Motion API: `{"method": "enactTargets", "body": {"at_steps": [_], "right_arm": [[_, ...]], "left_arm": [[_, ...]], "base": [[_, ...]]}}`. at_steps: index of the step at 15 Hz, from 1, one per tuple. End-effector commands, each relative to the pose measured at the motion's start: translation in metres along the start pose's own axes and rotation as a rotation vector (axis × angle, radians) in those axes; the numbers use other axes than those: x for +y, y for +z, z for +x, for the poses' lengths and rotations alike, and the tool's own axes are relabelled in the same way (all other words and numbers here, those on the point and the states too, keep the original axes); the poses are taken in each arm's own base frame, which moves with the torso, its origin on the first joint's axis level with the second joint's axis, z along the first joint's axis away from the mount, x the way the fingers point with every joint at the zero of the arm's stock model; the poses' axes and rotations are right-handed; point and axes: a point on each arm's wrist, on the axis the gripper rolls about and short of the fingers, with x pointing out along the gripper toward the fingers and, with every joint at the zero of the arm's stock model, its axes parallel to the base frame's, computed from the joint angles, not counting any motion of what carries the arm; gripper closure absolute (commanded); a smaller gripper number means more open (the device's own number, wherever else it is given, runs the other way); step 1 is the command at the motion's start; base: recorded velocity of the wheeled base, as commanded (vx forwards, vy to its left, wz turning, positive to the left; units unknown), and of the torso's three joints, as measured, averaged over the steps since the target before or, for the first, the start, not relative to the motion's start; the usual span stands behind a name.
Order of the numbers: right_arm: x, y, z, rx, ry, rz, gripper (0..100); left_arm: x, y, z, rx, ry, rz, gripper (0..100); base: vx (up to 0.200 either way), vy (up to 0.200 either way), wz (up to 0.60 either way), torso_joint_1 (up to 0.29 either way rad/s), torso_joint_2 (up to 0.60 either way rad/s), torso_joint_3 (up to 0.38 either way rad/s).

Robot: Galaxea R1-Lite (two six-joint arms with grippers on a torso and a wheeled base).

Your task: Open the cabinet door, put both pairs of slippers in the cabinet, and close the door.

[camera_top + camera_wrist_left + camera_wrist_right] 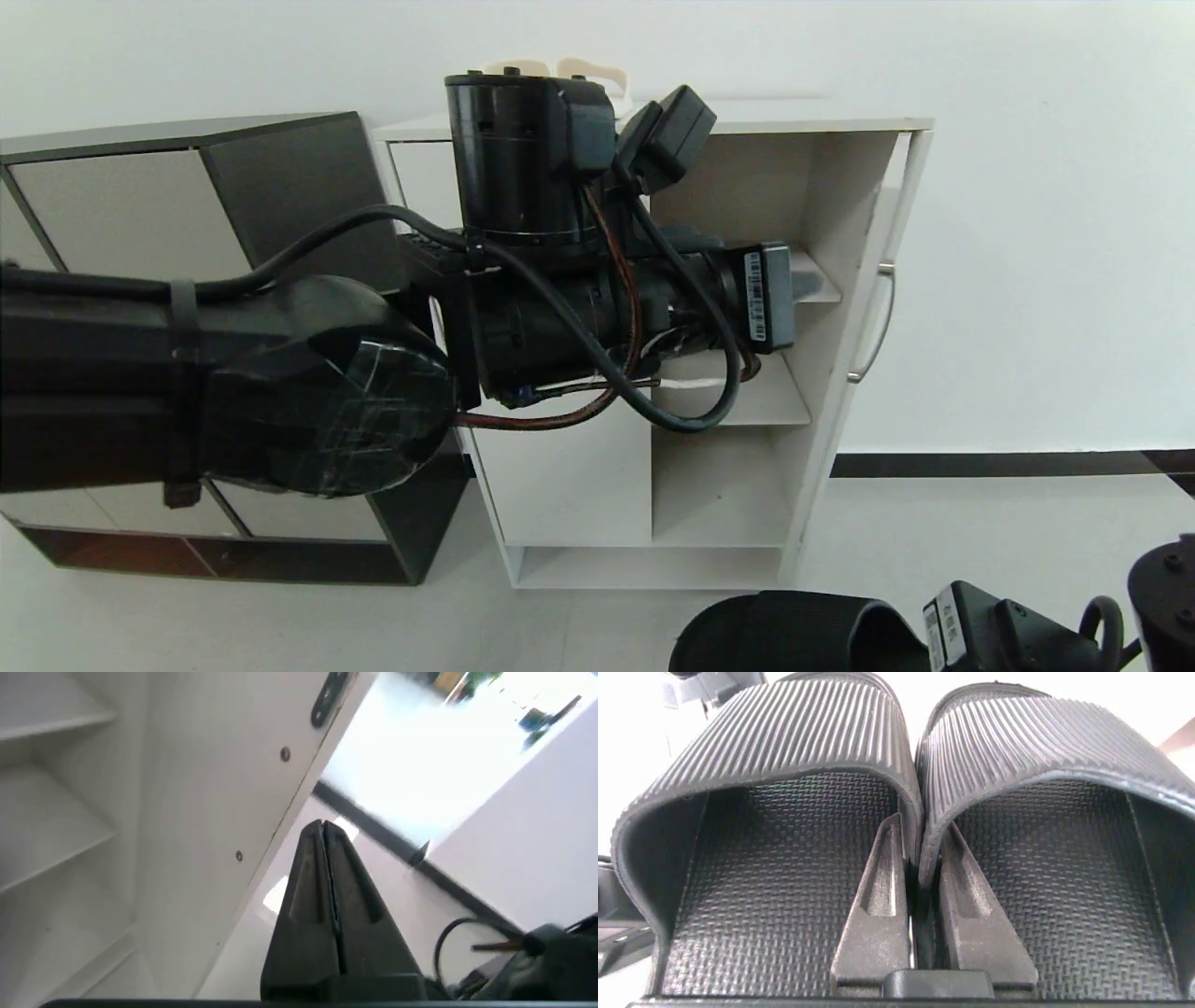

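Note:
The white cabinet [719,485] stands with its door [894,243] swung open at the right, and bare shelves show inside. A pair of white slippers [583,73] lies on top of it. My left arm is stretched across in front of the cabinet. Its gripper [324,829] is shut with nothing in it, beside the cabinet's open door and above the floor. The pair of black slippers [785,859] hangs low at the front right [794,635]. My right gripper [920,835] is shut on their two inner walls, pinching them together.
A black and grey cabinet [140,187] stands against the wall to the left of the white one. The door's metal handle [876,322] sticks out to the right. Open floor [980,523] lies in front and to the right.

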Motion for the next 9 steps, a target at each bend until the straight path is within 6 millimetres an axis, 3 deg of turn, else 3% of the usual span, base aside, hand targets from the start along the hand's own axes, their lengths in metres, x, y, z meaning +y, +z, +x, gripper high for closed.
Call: {"method": "enactTargets", "body": {"at_steps": [1,3,6,7,9], "right_arm": [[-0.002,0.004,0.006,0.004,-0.007,0.008,100],[-0.015,0.013,0.017,0.014,-0.104,0.052,100],[-0.030,0.033,0.040,-0.013,-0.390,0.183,100],[-0.037,0.045,0.050,-0.058,-0.503,0.250,100],[-0.052,0.063,0.068,-0.115,-0.670,0.330,100]], "left_arm": [[-0.003,-0.010,0.001,-0.006,-0.018,0.002,100],[0.017,-0.004,-0.017,-0.066,0.121,0.005,100],[0.051,0.014,-0.090,-0.116,0.343,0.003,100],[0.049,0.021,-0.134,-0.149,0.449,0.004,100],[0.020,0.022,-0.203,-0.217,0.596,0.016,100]], "base": [[-0.200,0.000,0.00,0.002,0.00,0.002],[-0.100,0.000,0.00,-0.001,0.00,0.001],[0.000,0.000,0.00,0.000,0.00,0.000],[0.000,0.000,0.00,0.000,0.00,0.000],[0.000,0.000,0.00,0.000,0.00,0.000]]}}
